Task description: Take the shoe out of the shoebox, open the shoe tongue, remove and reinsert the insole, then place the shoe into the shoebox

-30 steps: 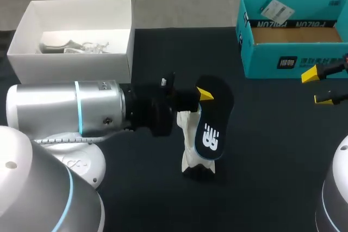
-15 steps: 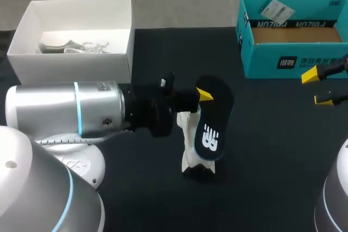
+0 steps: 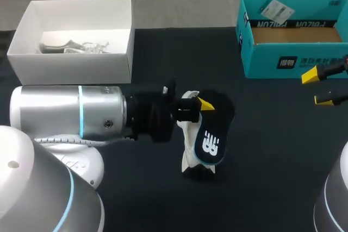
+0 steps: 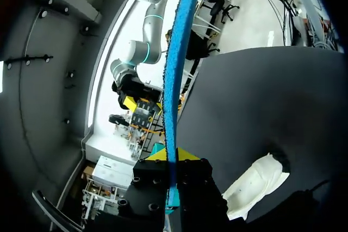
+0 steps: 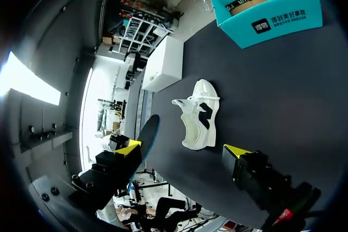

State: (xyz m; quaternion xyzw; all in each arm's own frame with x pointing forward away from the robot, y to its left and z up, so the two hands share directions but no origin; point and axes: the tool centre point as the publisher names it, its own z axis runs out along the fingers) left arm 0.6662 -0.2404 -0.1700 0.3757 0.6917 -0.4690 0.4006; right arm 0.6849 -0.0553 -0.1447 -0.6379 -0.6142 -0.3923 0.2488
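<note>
Centrally, the white shoe [image 3: 189,144] lies on the dark table [image 3: 272,156], its long axis running roughly away from the robot toward the far edge. The left gripper [image 3: 202,104] comes in from the left side and is clamped on the dark insole [image 3: 213,129]; in the left wrist view the insole shows edge-on as a blue strip pinched between the two fingers. The insole hangs directly over the shoe and a little to its right, its length roughly in line with the shoe's and its flat face tilted. I cannot tell whether its lower end touches the shoe's opening. Judgement: reinsertion depends on bringing the insole's end down into that opening, and the left arm is plainly the nearer one. The right gripper [image 3: 318,87] sits well apart at the table's right side, fingers spread and holding nothing, just in front of the teal shoebox [image 3: 293,61]. A white box [image 3: 76,66] with another shoe inside stands at far left. Nothing lies between insole and shoe.
</note>
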